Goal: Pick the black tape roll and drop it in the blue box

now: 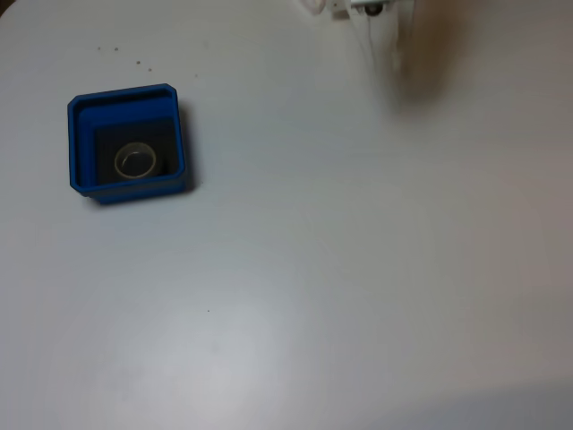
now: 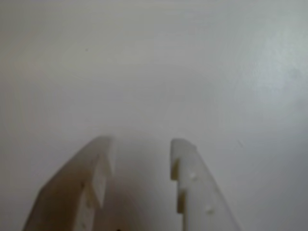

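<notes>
In the fixed view the blue box (image 1: 79, 143) sits at the left of the white table. The black tape roll (image 1: 117, 163) lies flat on the box's dark floor, its pale core ring showing and its black outside blending into the floor. In the wrist view my gripper (image 2: 142, 144) is open, its two white fingers (image 2: 192, 183) apart with nothing between them, over bare table. A white part of the arm (image 1: 363, 7) shows blurred at the top edge of the fixed view, far right of the box.
The white table (image 1: 340, 269) stretches wide to the right of and below the box. A few small dark specks (image 1: 139, 63) mark the surface above the box.
</notes>
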You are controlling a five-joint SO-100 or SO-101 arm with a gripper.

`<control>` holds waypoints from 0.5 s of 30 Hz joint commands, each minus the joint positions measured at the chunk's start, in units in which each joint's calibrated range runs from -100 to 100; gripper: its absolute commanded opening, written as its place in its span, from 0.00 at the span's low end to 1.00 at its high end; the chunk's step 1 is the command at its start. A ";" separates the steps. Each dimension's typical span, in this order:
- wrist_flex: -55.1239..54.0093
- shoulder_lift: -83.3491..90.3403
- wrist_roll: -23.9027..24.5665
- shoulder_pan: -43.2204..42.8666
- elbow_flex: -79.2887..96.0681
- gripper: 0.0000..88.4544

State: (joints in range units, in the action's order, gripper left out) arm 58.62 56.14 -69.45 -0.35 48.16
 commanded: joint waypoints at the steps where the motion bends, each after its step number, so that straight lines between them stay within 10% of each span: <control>1: -0.78 10.00 0.11 0.00 5.84 0.12; 15: -0.78 32.82 0.11 0.10 27.58 0.12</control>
State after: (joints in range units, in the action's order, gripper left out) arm 58.62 84.17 -69.37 -0.45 72.38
